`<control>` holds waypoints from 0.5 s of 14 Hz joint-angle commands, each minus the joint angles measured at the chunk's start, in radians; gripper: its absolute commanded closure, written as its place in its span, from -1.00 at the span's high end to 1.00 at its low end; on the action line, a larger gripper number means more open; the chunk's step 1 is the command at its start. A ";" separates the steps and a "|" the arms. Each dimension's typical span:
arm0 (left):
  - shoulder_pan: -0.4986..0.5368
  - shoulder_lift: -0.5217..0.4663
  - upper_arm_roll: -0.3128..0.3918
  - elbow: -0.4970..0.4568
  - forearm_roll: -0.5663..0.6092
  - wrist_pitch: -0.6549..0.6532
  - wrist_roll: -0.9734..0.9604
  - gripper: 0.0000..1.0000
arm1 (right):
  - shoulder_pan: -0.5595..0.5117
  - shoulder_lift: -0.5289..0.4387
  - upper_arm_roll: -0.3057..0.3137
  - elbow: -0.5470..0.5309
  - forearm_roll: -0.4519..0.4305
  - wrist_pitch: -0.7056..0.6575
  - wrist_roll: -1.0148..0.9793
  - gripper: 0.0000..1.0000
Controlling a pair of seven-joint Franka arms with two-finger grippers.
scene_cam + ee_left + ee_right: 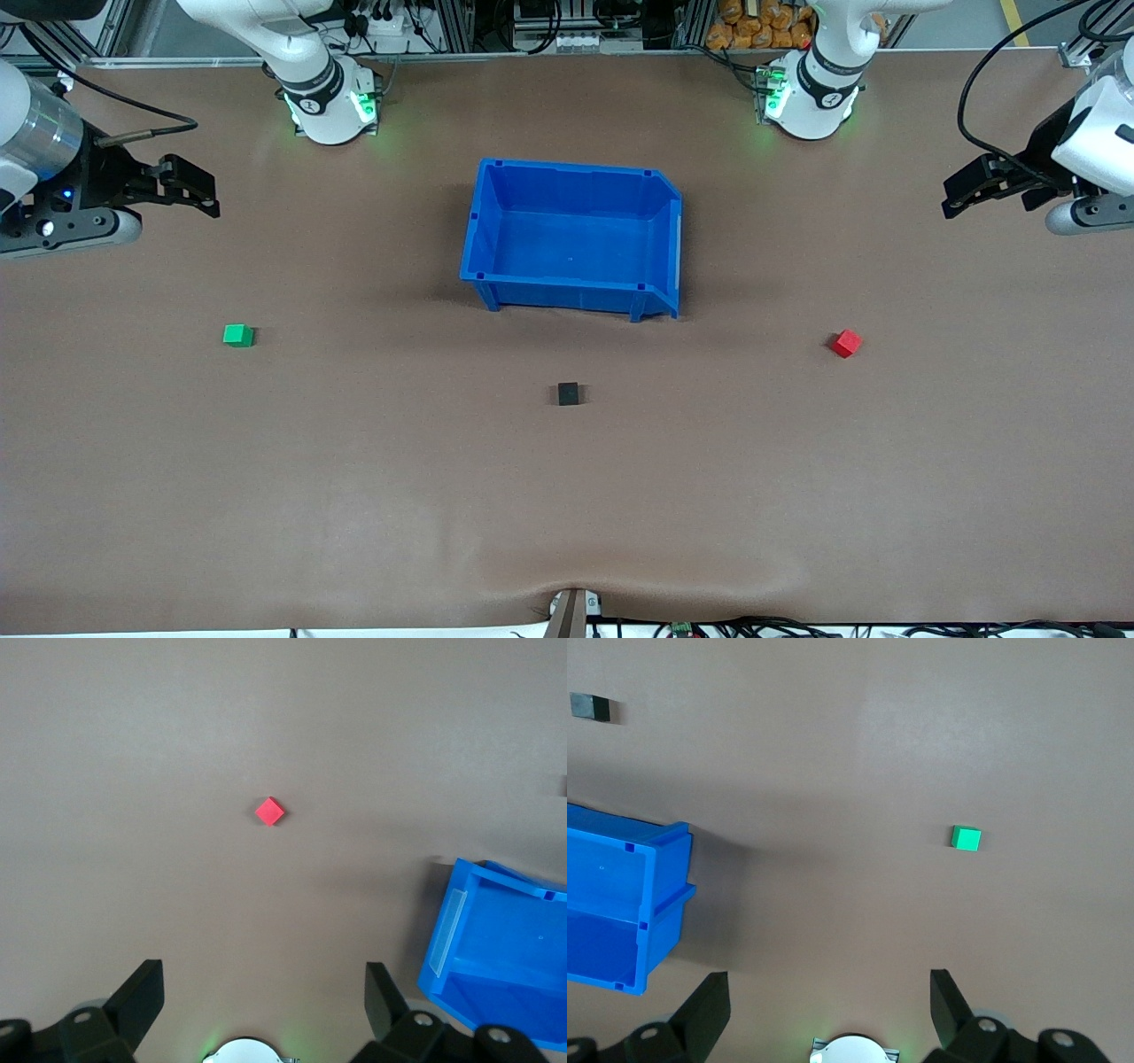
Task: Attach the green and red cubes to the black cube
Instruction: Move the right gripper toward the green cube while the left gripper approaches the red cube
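Front view: left gripper (959,197) and right gripper (205,193) raised at table ends, both released, waiting. Green cube (237,335), red cube (846,343), matte black cube (568,393) between, well apart.

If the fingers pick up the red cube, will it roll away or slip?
The red cube has flat faces and sits flat on the table, so it probably will not roll. It looks rigid, so it should keep its shape when squeezed. It is very small and turned at an angle to the table edges, so misaligned fingers might twist it or let it slip.
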 commanded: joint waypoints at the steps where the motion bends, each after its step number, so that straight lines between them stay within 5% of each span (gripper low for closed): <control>1: 0.001 0.010 -0.005 0.028 0.010 -0.020 0.022 1.00 | 0.012 0.008 -0.003 0.017 -0.009 -0.003 0.013 1.00; 7: 0.016 0.016 0.001 0.051 0.008 -0.022 0.023 1.00 | 0.001 0.010 -0.005 0.017 -0.007 -0.007 0.011 1.00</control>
